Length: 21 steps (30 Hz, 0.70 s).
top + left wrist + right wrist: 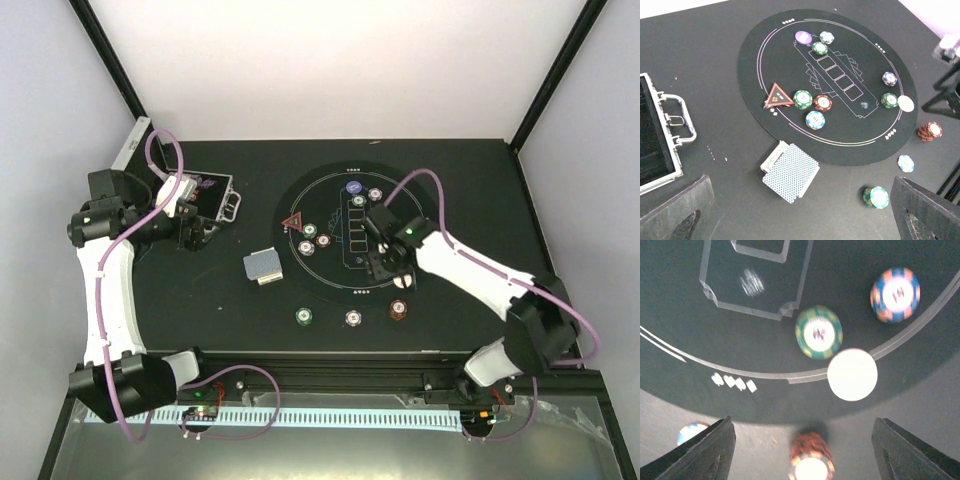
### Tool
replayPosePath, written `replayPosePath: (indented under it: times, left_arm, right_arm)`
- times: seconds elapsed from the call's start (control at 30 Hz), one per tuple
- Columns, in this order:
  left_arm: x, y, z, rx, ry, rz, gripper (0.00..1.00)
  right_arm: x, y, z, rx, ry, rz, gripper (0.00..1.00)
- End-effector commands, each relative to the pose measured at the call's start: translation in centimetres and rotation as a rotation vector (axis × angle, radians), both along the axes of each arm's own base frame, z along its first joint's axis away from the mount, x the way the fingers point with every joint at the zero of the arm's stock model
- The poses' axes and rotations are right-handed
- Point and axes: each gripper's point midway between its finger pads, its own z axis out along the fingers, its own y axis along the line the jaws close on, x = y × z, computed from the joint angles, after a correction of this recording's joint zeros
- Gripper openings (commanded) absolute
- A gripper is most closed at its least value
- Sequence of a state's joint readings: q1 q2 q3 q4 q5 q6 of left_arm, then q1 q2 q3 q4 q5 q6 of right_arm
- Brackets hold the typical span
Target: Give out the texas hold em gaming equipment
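Nearest the arms, three lots sit on the table [200, 300] just off the mat's [335, 280] near rim: a green stack [304, 316], a blue chip [353, 318] and a red stack [398, 310]. They are spaced apart, which reads as one stake per seat. The right gripper [802, 422] hangs over the red stack with its jaws spread wide to either side, touching nothing, so I judge that lot placed.

Just beyond, at the rim line, a white disc [852, 374] lies just beside a green chip [819, 332], with a blue-red chip [895, 294] near. This looks like another seat's share.

The deck [263, 267] rests face down just left of the mat, slightly fanned. It seems undealt, since the printed card boxes are bare.

On the mat's left a red triangle [778, 96] lies beside a chip trio [823, 102]. At the far rim a purple disc [803, 37] keeps a far pair [819, 48] of chips close.

The left gripper [801, 210] hovers by the open case [660, 135], probably ready for more pieces. Its jaws are at full spread and hold nothing.
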<state>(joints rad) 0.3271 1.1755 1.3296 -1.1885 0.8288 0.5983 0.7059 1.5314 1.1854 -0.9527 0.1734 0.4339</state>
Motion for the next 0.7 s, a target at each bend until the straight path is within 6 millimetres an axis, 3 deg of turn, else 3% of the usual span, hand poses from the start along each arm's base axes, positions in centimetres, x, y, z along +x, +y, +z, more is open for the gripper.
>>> replayPosePath:
  times: [0.0,0.2,0.3,0.67]
  left_arm:
    - [0.1,-0.4,0.7,-0.033,-0.031,-0.015,0.99]
    - [0.2,-0.4,1.0,-0.041,-0.038,-0.012,0.99]
    - [0.3,-0.4,1.1,-0.050,-0.031,-0.005,0.99]
    - [0.4,-0.3,0.6,-0.048,-0.023,0.000,0.99]
  right_arm:
    - [-3.3,-2.3,-1.5,0.022,0.009,-0.076,0.78]
    - [-6.4,-4.3,-3.4,0.047,0.038,-0.132,0.79]
    - [-6.3,-3.6,-3.5,0.071,0.049,-0.125,0.79]
    - [-7.6,-3.3,-6.6,0.059,0.121,-0.106,0.74]
